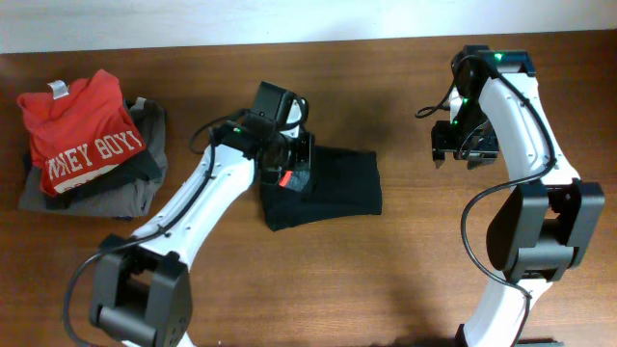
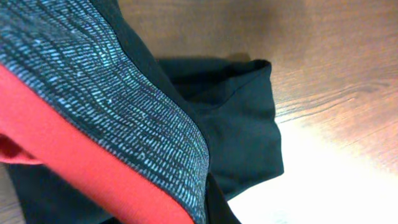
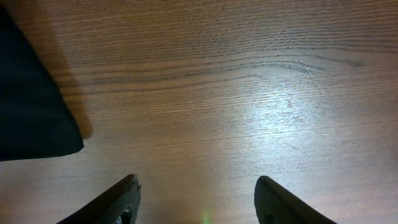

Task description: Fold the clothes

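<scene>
Well, left gripper (image 1: 292,166) clenched over left end of trousers (image 1: 337,188); waistband (image 2: 93,143) seemingly pinched and lifted off table (image 1: 405,280); right gripper (image 3: 199,208) released, jaws apart above bare wood, well apart from cloth. Trousers lie bundled small at table centre; step, I judge: last fold, waistband end over the rest; next move calls for left gripper to let go. Left wrist view gives red band and grey stripe close up, own fingertips at bottom edge; overhead gives only red sliver; right wrist view catches just a black corner.
</scene>
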You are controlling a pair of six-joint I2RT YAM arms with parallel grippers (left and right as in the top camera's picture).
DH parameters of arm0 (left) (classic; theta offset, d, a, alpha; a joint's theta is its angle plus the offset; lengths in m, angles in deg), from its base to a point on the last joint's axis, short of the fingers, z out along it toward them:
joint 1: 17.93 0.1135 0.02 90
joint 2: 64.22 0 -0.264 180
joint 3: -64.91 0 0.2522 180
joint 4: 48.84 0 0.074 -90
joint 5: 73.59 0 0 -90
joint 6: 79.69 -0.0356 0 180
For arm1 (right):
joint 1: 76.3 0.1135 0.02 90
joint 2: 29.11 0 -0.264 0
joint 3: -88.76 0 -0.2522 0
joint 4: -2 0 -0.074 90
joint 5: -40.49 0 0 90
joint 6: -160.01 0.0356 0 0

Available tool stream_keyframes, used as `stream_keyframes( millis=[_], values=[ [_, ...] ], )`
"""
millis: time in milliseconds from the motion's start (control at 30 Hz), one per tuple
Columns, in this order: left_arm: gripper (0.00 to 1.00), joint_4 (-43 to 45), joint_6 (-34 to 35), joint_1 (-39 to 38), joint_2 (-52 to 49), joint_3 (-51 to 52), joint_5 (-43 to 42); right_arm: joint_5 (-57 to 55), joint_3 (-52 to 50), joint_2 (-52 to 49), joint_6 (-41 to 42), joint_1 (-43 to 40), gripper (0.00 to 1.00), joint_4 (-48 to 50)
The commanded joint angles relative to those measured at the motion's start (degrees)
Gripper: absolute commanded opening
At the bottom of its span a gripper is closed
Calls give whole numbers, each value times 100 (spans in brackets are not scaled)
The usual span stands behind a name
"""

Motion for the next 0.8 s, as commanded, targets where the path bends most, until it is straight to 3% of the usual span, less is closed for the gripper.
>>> stream_keyframes(
  millis=[0, 267, 400, 533, 767],
  values=[
    [2, 79, 55, -120, -136, -120, -87, 149, -35, -15, 7, 28, 63, 20],
    [5, 201, 55, -280, -136, -120, -87, 339, -306, -328, -149, 407, 63, 782],
    [6, 201, 55, -339, -136, -122, -87, 439, -651, -538, -170, 564, 56, 1261],
    [7, 201, 55, -350, -136, -120, -81, 1128, -1021, -638, -540, 684, 56, 1770],
    [8, 181, 57, -350, -136, -120, -74, 1137, -1462, -640, -533, 901, 56, 2350]
  ],
)
